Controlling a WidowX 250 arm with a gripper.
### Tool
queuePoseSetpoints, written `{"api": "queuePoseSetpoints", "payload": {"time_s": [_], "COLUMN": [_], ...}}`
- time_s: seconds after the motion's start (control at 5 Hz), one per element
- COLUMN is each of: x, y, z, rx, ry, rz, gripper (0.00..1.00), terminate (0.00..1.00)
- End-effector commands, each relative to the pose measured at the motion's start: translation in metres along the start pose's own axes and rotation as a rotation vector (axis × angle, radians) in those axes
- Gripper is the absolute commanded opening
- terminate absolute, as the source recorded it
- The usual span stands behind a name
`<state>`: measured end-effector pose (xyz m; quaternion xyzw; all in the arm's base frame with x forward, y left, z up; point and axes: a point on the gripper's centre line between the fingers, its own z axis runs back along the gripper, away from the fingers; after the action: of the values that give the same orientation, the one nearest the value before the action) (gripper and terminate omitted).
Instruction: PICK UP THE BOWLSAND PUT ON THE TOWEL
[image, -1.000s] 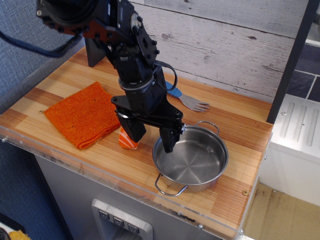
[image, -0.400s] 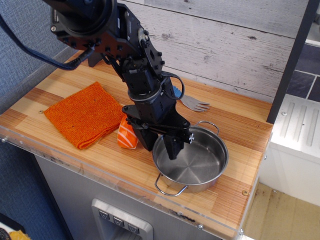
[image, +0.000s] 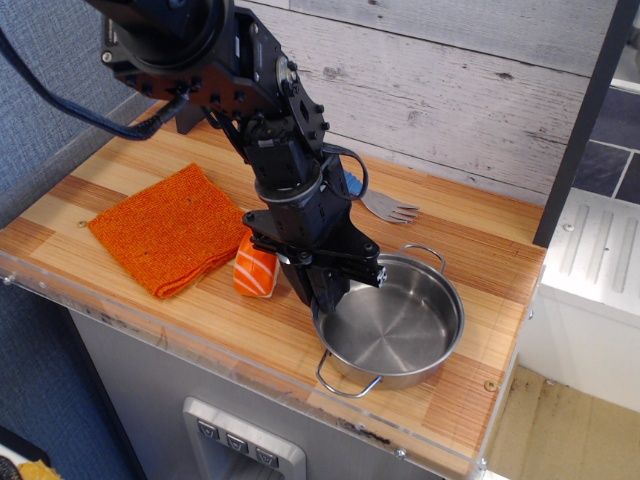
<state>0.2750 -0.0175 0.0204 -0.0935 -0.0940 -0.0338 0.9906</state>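
Observation:
The shiny steel pot (image: 400, 330) with two wire loop handles stands on the wooden counter at the front right. My gripper (image: 325, 297) points down at the pot's left rim, and its fingers are closed together on that rim. The pot rests on the counter. The orange knitted towel (image: 170, 228) lies flat at the left, well apart from the pot, with nothing on it.
A small orange-and-white salmon sushi toy (image: 255, 270) lies between the towel and the pot, just left of my gripper. A metal fork with a blue handle (image: 385, 207) lies behind the arm. The counter's front edge (image: 250, 385) is close to the pot.
My gripper moved a little right and lower, and its fingers closed from straddling the pot's left rim to gripping it. The pot shifted slightly to the right.

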Motion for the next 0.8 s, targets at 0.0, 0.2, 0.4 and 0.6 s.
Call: {"api": "queuePoseSetpoints", "payload": {"time_s": [0.0,0.2,0.4,0.6], "x": [0.004,0.005,0.011,0.018], "y": [-0.007,-0.006,-0.007,-0.003], "z": [0.01,0.017,0.032,0.057], "rx": [-0.007,-0.026,-0.041,-0.087], "ry": [-0.043,-0.063,-0.104,-0.178], "rz": [-0.002,0.011,0.012,0.028], "gripper": [0.0,0.0,0.0,0.0], "terminate": [0.0,0.0,0.0,0.0]}}
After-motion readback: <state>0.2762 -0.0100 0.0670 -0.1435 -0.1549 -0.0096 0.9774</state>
